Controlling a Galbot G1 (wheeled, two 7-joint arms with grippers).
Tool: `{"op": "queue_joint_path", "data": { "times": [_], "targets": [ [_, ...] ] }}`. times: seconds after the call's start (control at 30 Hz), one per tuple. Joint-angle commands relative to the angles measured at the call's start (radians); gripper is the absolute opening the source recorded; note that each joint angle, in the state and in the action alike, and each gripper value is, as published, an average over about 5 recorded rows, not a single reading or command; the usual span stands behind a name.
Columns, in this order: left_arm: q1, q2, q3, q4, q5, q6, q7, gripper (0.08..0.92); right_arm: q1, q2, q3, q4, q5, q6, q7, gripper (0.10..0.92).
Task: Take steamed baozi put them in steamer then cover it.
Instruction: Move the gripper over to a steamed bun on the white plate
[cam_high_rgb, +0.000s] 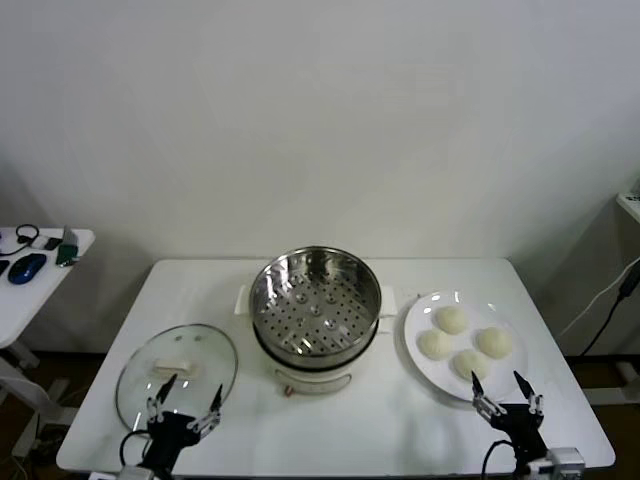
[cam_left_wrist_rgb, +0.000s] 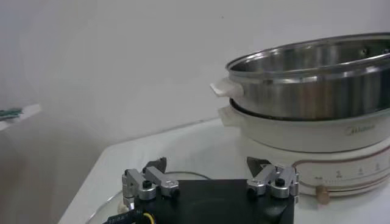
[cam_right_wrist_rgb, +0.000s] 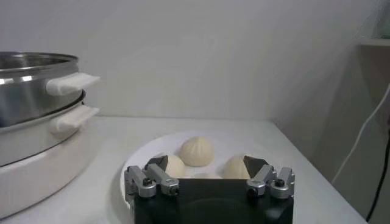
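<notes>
Several pale baozi (cam_high_rgb: 446, 319) lie on a white plate (cam_high_rgb: 418, 348) at the table's right; three of them (cam_right_wrist_rgb: 197, 150) show in the right wrist view. The empty steel steamer (cam_high_rgb: 316, 305) with its perforated tray stands mid-table on a white base (cam_left_wrist_rgb: 304, 131). The glass cover (cam_high_rgb: 177, 372) with a cream handle lies flat at the left. My left gripper (cam_high_rgb: 186, 404) is open above the cover's near side. My right gripper (cam_high_rgb: 506, 394) is open at the plate's near edge, just before the baozi.
A white side table (cam_high_rgb: 35, 262) with small items stands far left. A white wall runs behind the table. A cable (cam_high_rgb: 606, 297) hangs at the far right. The table's front edge (cam_high_rgb: 330, 465) is close to both grippers.
</notes>
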Motion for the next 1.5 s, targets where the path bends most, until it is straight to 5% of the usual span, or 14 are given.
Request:
{"op": "queue_joint_path", "data": {
  "times": [0.03, 0.2, 0.37, 0.83, 1.2, 1.5],
  "targets": [
    [0.0, 0.002, -0.001, -0.009, 0.003, 0.001, 0.004, 0.823, 0.154, -0.084, 0.001, 0.001, -0.036, -0.164, 0.017, 0.823],
    [0.001, 0.001, 0.002, -0.012, 0.004, -0.007, 0.005, 0.823, 0.391, -0.236, -0.063, -0.058, -0.015, -0.295, -0.022, 0.823],
    [0.004, 0.002, 0.004, -0.017, 0.003, -0.021, 0.005, 0.823, 0.611, -0.459, -0.229, -0.198, -0.102, -0.367, -0.255, 0.823],
    [0.005, 0.002, 0.021, -0.014, 0.015, -0.043, 0.005, 0.823, 1.343, -0.798, -1.014, -0.532, -0.238, -0.09, -0.952, 0.823],
    [0.009, -0.008, 0.019, -0.013, 0.024, -0.052, 0.006, 0.823, 2.103, -0.586, -1.857, -0.779, -0.286, 0.034, -1.253, 0.823],
    [0.008, -0.022, 0.012, -0.009, 0.022, -0.055, 0.006, 0.823, 2.156, -0.348, -1.98, -0.96, -0.25, 0.042, -1.257, 0.823]
  ]
}}
